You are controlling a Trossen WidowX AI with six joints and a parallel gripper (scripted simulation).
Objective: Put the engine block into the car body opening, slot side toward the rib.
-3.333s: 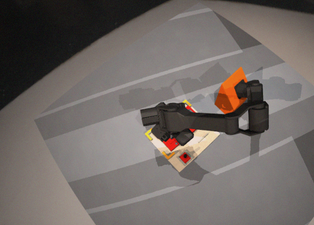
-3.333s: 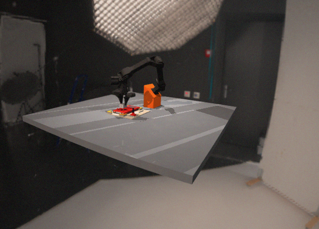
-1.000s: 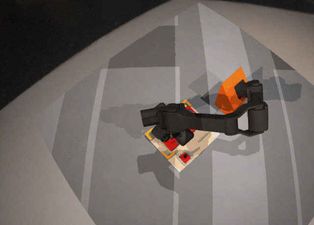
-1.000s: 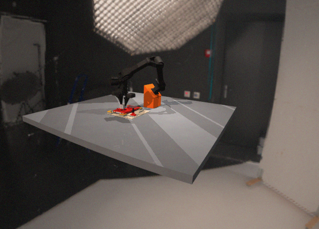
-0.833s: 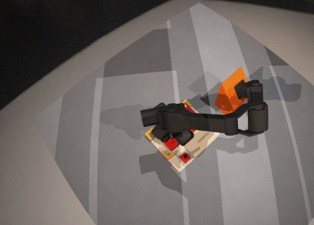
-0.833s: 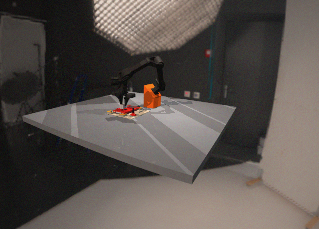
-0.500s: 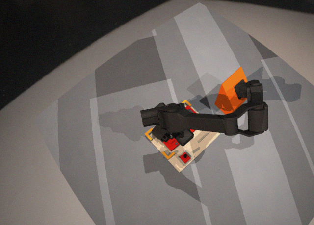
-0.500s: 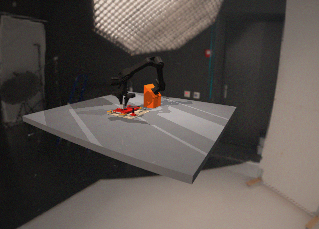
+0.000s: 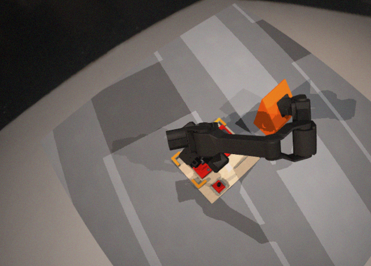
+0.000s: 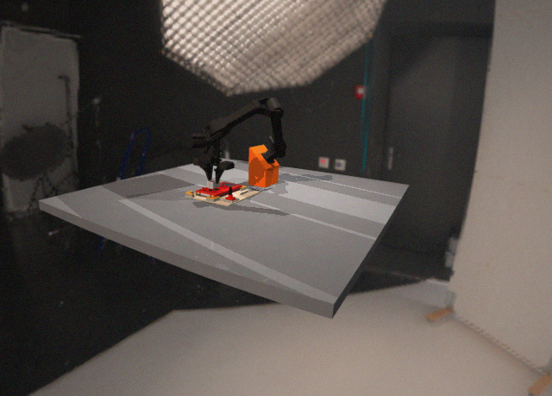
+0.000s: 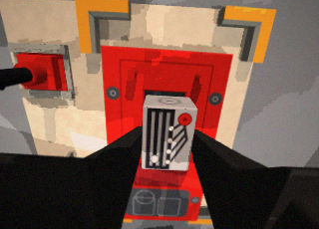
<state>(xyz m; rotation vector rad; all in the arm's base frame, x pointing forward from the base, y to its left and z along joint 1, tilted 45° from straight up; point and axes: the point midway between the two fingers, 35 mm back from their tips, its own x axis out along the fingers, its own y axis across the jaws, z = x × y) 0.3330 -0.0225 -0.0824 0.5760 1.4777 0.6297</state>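
The grey engine block (image 10: 210,185) (image 11: 182,144), with black stripes and a red dot on its face, is between the fingers of my gripper (image 10: 213,180) (image 11: 166,133), which is shut on it. The red car body (image 9: 202,171) (image 11: 114,65) lies flat on the beige board (image 9: 213,196) (image 11: 44,116). In the wrist view a dark strip of the opening (image 11: 164,94) shows just beyond the block's top edge; the block hides the rest. The block stands up above the body's surface in the exterior view. I cannot tell whether its lower end is in the opening. The top view does not show the block.
A red piece with a black peg (image 9: 218,186) (image 10: 229,197) (image 11: 50,72) stands on the board beside the body. Orange corner brackets (image 9: 198,183) (image 11: 84,27) stand around the body. A tall orange block (image 9: 271,107) (image 10: 263,174) stands by the arm's base.
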